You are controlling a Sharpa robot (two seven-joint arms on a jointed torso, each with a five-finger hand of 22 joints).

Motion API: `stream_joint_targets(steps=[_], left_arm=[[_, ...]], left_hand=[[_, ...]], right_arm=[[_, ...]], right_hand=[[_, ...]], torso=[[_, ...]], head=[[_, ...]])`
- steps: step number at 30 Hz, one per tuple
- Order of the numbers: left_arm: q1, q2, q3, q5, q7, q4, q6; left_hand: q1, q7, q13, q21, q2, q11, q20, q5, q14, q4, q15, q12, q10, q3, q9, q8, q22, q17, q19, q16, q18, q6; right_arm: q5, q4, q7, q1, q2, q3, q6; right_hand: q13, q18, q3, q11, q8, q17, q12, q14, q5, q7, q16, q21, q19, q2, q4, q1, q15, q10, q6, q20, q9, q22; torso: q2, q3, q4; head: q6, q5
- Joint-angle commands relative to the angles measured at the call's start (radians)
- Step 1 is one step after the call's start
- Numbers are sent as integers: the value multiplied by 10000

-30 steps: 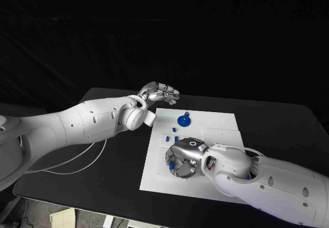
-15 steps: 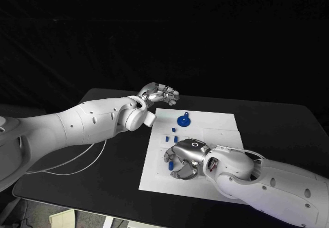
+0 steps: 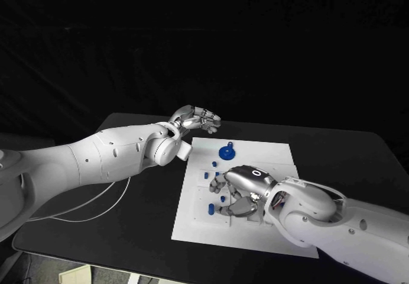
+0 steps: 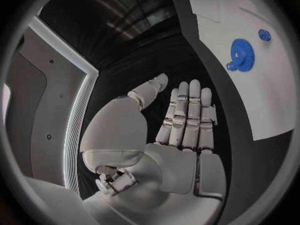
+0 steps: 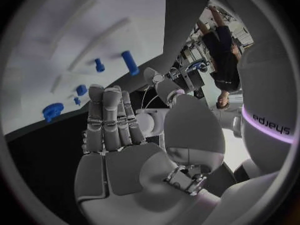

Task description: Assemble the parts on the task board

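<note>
Head view, item by item. White rectangular task board: lies flat at the middle of the black table, with raised white blocks moulded on its surface. Blue toothed gear wheel: stands on the board near its far edge, a small blue knob just beside it; the left wrist view shows the same wheel with fine teeth around its rim and a smaller blue piece next to it. Small blue pegs: short, upright, set in the board between the gear and the right hand. Blue oblong part: stands upright on the board's left side, just beside the right hand's fingers.

Right hand: silver, hovers well above the board's middle, fingers apart and bent downward, holding nothing; the tips do not touch the board. Right wrist view: the fingers reach straight out side by side, the thumb off to one side, with blue pegs on the white board beyond them.

Left hand: raised over the table's far-left part, off the board, fingers loosely extended and empty; left wrist view shows them straight and side by side, thumb apart.
</note>
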State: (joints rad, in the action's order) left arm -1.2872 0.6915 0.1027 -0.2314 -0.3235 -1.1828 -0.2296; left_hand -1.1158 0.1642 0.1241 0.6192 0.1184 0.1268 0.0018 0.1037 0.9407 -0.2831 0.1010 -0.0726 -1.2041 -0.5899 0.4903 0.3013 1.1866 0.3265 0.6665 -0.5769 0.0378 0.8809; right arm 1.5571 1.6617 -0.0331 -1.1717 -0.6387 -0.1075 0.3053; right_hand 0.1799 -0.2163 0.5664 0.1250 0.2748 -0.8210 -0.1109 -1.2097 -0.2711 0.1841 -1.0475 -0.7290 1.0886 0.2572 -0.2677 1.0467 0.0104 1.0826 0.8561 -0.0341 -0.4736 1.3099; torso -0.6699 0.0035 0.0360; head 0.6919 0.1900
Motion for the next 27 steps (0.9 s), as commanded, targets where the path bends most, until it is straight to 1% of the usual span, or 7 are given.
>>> stream_joint_targets(steps=[1,5,11,14,18,22,27], left_arm=[[-9,8,-7,47,-85,15,115],[-9,24,-7,47,-89,44,102],[-6,18,-4,47,-88,103,117],[-3,7,-3,56,-94,117,137],[2,-6,-1,56,-108,117,168],[19,54,4,63,-106,104,172],[67,134,13,69,-110,91,156]], left_hand=[[12,-25,-15,-47,16,-4,35,9,20,13,48,31,77,43,-14,13,13,14,-29,58,109,-77],[13,-25,-16,-48,15,-4,36,8,21,14,48,30,77,44,-14,14,15,18,-29,61,109,-77],[14,-24,-16,-50,14,-4,37,8,22,16,49,29,77,44,-14,15,17,24,-29,65,109,-77],[17,-23,-17,-52,14,-3,38,7,22,18,50,29,77,46,-15,16,18,28,-29,69,108,-76],[22,-22,-18,-54,12,-2,39,6,22,22,51,28,78,48,-15,16,20,34,-29,73,107,-77],[31,-20,-20,-57,11,-1,41,4,21,26,52,27,80,52,-16,17,23,42,-29,80,106,-78],[45,-18,-22,-61,14,1,43,0,20,31,54,27,83,59,-17,18,28,54,-30,90,105,-80]], right_arm=[[-1254,85,256,-140,-313,224,159],[-2947,86,90,-476,-903,425,-124],[-3900,-436,-355,-1051,-1733,431,-604],[-4866,-559,-919,-1202,-2159,429,-1434],[-5156,-459,-1841,-1250,-2686,427,-2579],[-5256,-276,-2567,-1259,-3171,409,-3964],[-5681,47,-3045,-1259,-3547,217,-4417]], right_hand=[[-12,-455,-89,-79,44,32,-120,38,89,-6,-90,-71,11,-116,1,-112,-70,81,26,-4,5,156],[162,-455,-277,-304,169,115,-647,39,223,-86,-135,-75,14,-320,55,-274,-278,703,225,7,-20,152],[1083,-455,-618,-803,396,126,-2103,-257,156,-331,-434,-263,345,-709,198,-572,-746,1728,586,168,-149,166],[2693,-455,-849,-1065,489,51,-4206,-459,203,-574,-705,-364,547,-772,188,-640,-997,2044,648,274,-358,162],[6656,-455,-1012,-1272,526,-690,-8866,-748,344,-717,-1715,-733,1099,-1014,346,-930,-1313,665,727,619,-666,178],[7450,-455,-1190,-1323,614,-954,-9692,-770,304,-790,-1937,-843,1252,-1241,1066,-1867,-1262,352,831,723,-890,170],[8098,-455,-1617,-1383,708,-1305,-10271,-725,-62,-844,-2166,-1016,1290,-1644,1040,-2375,-1326,230,761,921,-1315,192]], torso=[[2,0,10],[10,1,21],[34,6,50],[43,9,45],[85,39,82],[123,62,121],[176,83,186]], head=[[-136,-184],[-270,-421],[-406,-740],[-452,-892],[-445,-1103],[-430,-1195],[-373,-1286]])
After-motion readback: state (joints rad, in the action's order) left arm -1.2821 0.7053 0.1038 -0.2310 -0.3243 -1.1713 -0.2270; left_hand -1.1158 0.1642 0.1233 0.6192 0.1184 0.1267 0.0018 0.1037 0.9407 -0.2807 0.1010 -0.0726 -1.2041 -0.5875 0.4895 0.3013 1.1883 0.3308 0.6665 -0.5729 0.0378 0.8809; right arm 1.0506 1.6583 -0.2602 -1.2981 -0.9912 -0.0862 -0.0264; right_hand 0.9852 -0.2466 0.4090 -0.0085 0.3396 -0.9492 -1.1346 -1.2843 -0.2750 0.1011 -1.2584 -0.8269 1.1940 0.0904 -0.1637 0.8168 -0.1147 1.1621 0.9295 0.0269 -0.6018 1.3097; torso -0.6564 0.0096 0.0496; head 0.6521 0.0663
